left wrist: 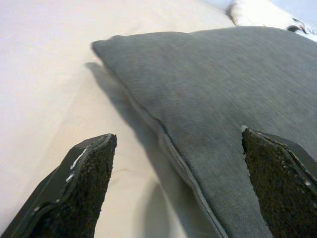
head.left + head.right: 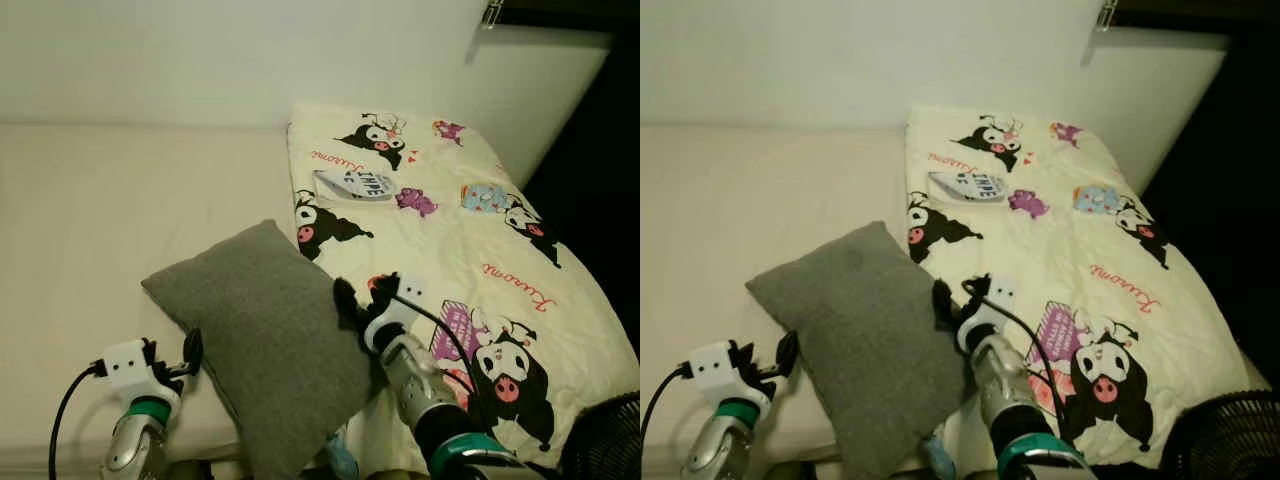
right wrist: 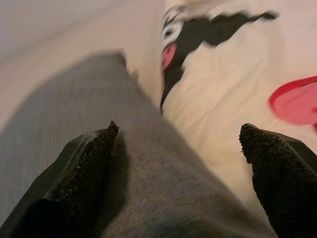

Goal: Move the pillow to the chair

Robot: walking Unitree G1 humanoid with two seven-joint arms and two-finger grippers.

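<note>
Pillow (image 2: 268,335), lower centre of the frame: plain grey, fine woven texture, no pattern. Mattress (image 2: 90,230), left half: uniform cream. Quilt (image 2: 450,250), right half: pale cream ground printed with black-and-white cartoon figures with pink faces, red script lettering, purple and light-blue motifs. Wall (image 2: 250,50), top: off-white. Left gripper (image 2: 190,352) and right gripper (image 2: 362,295): black fingers, white housings, silver arms with green bands.
</note>
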